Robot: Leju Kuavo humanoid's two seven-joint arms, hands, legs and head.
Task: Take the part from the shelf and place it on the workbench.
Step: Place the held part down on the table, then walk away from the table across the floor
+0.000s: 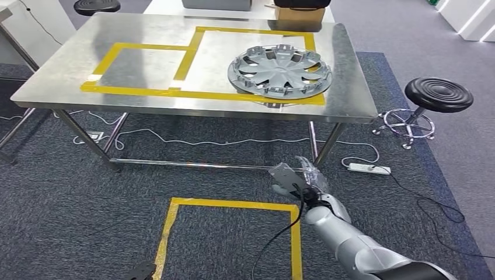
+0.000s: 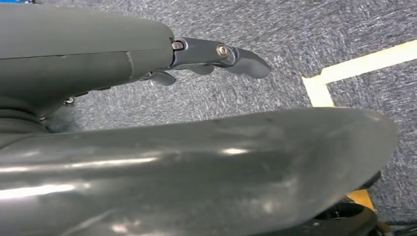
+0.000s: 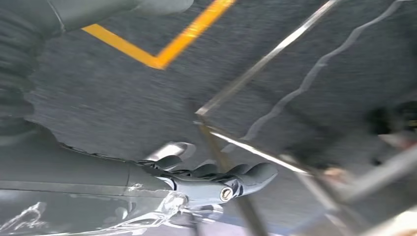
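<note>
Left hand (image 2: 216, 56) hung low over grey carpet beside a strip of yellow floor tape (image 2: 364, 61) — fingers loosely extended and apart, nothing in them.

Ahead of and well above the right hand stood the steel table (image 1: 146, 99), its top marked with yellow tape outlines (image 1: 146, 70). The part (image 1: 279, 71) — a silver wheel cover — lay flat on the table inside the larger taped outline, its near edge touching the front strip of tape. Up and to the left of the right hand, well apart from it.

Right hand (image 1: 300, 184) was down in front of the table, near the lower crossbar (image 1: 204, 165), with the arm reaching forward over the carpet. Fingers appeared gently curled but not closed; the wrist view showed nothing held.

Farther right of that hand: a white power strip (image 1: 369, 169) on the floor and a black stool (image 1: 438, 96).

Judgement: the placing step looks finished, the part already resting on the table and neither hand touching it. Next move probably calls for drawing the right arm to rest, keeping clear of the crossbar and the cable (image 1: 280, 233).
</note>
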